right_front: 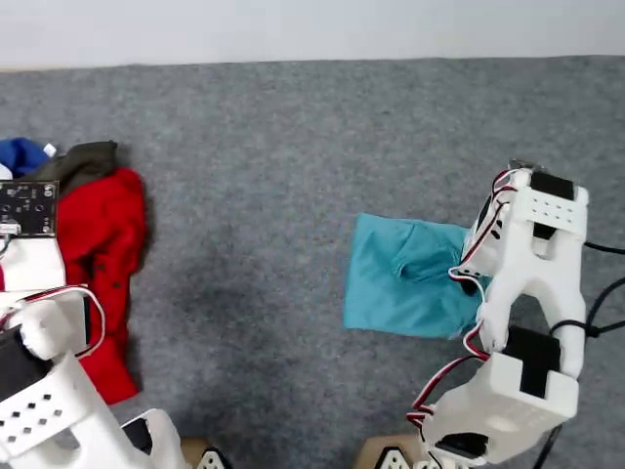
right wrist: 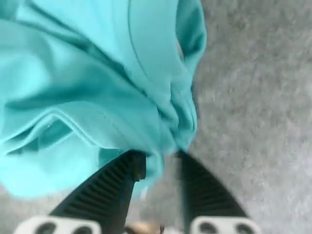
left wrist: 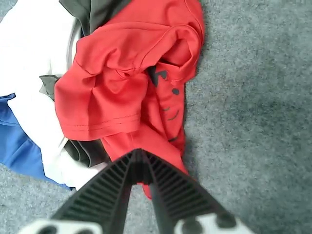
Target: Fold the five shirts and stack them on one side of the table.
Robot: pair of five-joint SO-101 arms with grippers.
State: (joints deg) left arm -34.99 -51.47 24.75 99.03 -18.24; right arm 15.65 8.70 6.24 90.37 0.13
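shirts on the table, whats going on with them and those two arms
Two robot arms are working on shirts on a grey table. The right end effector is open at the edge of a teal shirt lying partly folded on its own. The left end effector is shut well above a red shirt, which lies on an unfolded heap with a white shirt, a blue shirt and a dark shirt.
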